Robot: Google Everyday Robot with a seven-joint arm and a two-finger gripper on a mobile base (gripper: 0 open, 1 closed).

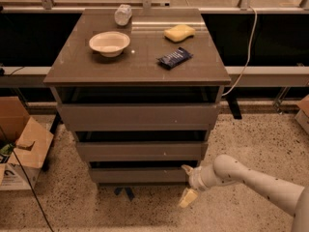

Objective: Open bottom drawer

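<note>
The bottom drawer (137, 175) is the lowest, narrowest grey-brown front of the cabinet and sits nearly flush, with a dark gap above it. My gripper (187, 183) is at the drawer's right end, low by the floor, with the white arm reaching in from the lower right. The gripper is open: its upper finger (186, 168) is at the top right corner of the drawer front and its lower, yellowish finger (187, 197) hangs below the drawer's bottom edge. The inside of the drawer is hidden.
The middle drawer (140, 150) and top drawer (137, 116) are above. On the cabinet top lie a white bowl (109, 43), a yellow sponge (179, 33), a blue packet (174, 58) and a crumpled bottle (123, 14). A cardboard box (21, 146) stands at left. A cable (246, 57) hangs at right.
</note>
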